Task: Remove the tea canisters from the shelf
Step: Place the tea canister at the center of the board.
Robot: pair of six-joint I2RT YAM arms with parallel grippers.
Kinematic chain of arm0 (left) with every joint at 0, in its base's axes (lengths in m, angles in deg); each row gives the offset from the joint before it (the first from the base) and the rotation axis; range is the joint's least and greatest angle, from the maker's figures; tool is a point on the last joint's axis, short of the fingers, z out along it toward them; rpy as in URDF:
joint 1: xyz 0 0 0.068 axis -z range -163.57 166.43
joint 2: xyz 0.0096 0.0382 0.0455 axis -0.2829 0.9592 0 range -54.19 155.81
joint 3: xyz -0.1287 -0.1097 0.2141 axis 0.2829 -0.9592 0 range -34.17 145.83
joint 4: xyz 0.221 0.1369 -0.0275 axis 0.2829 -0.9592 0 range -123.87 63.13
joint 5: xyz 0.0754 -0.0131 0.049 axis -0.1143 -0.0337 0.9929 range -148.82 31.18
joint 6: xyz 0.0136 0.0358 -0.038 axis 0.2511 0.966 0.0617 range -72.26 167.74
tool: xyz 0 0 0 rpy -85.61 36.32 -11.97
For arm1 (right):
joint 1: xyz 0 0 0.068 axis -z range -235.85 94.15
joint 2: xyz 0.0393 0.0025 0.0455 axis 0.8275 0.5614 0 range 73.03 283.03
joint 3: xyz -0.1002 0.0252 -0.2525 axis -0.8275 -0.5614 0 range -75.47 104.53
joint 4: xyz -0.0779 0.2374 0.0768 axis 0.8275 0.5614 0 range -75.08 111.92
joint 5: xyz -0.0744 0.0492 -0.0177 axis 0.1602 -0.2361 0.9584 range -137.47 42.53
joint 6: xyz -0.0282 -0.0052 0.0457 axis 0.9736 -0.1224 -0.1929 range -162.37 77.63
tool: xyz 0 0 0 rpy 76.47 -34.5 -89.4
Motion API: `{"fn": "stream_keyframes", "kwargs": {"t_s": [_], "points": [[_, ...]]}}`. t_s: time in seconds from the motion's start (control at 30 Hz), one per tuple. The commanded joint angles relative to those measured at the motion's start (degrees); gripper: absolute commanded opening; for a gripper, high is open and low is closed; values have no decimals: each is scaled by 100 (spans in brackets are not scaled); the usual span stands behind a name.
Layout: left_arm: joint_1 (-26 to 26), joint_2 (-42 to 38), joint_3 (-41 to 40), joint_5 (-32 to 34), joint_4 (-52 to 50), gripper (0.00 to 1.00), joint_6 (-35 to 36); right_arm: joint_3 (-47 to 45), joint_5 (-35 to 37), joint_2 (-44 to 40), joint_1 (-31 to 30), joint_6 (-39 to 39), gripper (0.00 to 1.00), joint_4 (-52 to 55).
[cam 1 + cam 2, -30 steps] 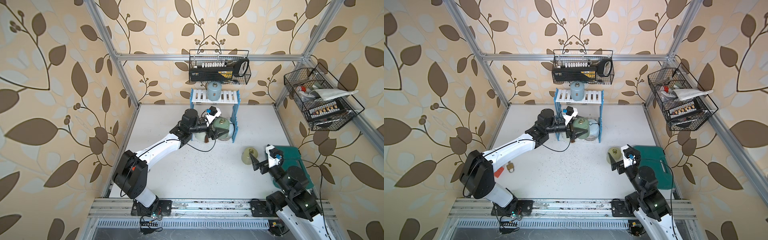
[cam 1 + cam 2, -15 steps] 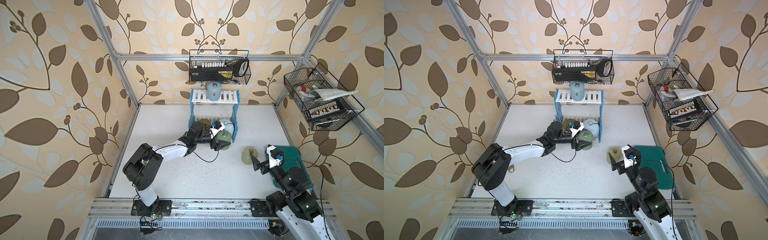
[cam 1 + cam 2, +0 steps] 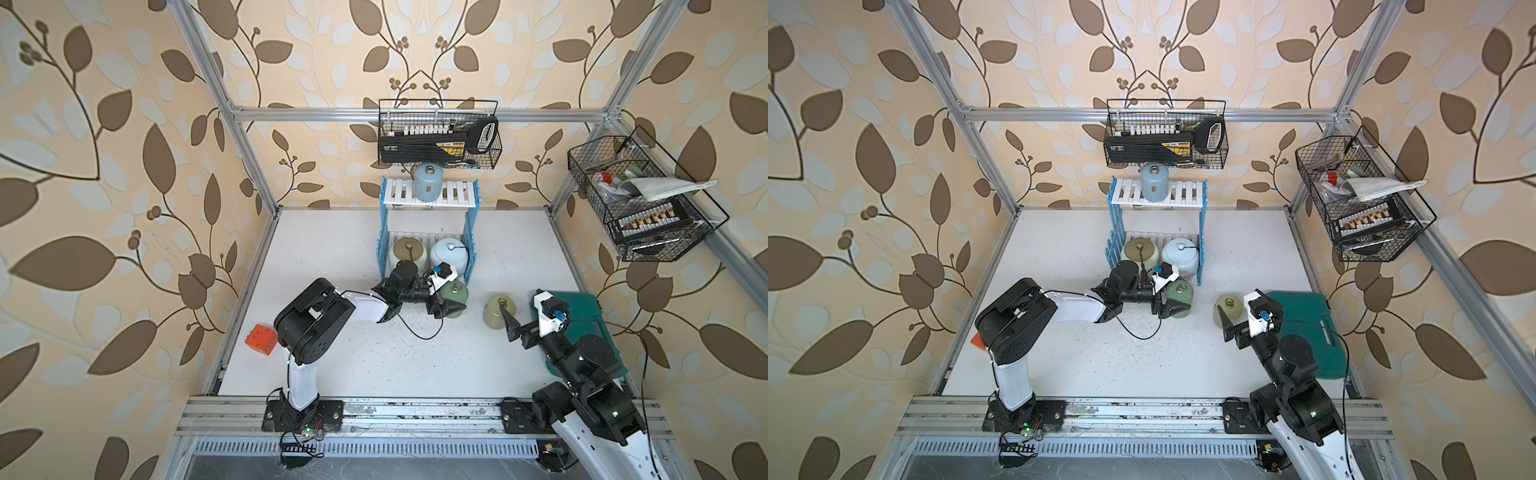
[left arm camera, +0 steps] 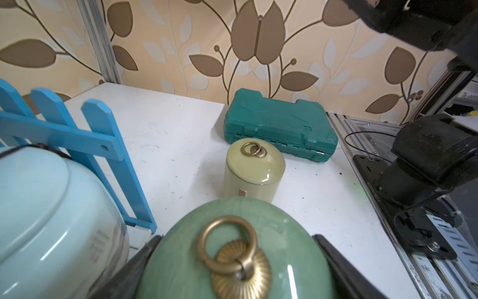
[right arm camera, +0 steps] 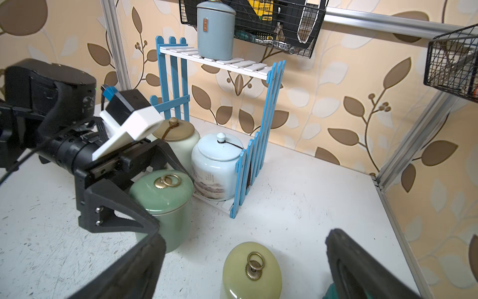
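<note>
Canisters split between shelf [image 3: 453, 198] and table [image 3: 332, 249]. On the shelf: blue canister [image 3: 428, 188] upright on top tier, cream jar [image 3: 406, 252] left and white jar [image 3: 449, 254] right, side by side on bottom tier. Off the shelf: green canister [image 5: 165, 207] upright just near of the shelf's right front corner, close to white jar; can't tell if its base touches the table. It is grasped by left end effector [image 3: 453, 300], one finger on each side of its body. Further right, yellow canister [image 3: 496, 311] stands on the table, just left of teal case [image 3: 582, 316]. On its near side, right end effector [image 5: 244, 236] is released, jaws wide, fingers well above it, not gripping. Orange cube [image 3: 261, 338] sits at table's left edge.
</note>
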Motion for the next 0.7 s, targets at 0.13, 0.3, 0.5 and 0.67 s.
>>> {"fn": "stream_keyframes", "kwargs": {"t_s": [0.13, 0.3, 0.5, 0.67], "points": [[111, 471, 573, -324, 1141, 36, -230, -61, -60, -42, 29, 49, 99, -73], [187, 865, 748, -378, 1537, 36, -285, -61, -44, -38, 42, 45, 99, -78], [330, 1177, 779, -326, 1831, 36, -312, -61, -70, -36, 53, 51, 99, -73], [494, 1419, 856, -222, 1986, 37, -283, -61, -71, -64, 55, 51, 99, -63]]}}
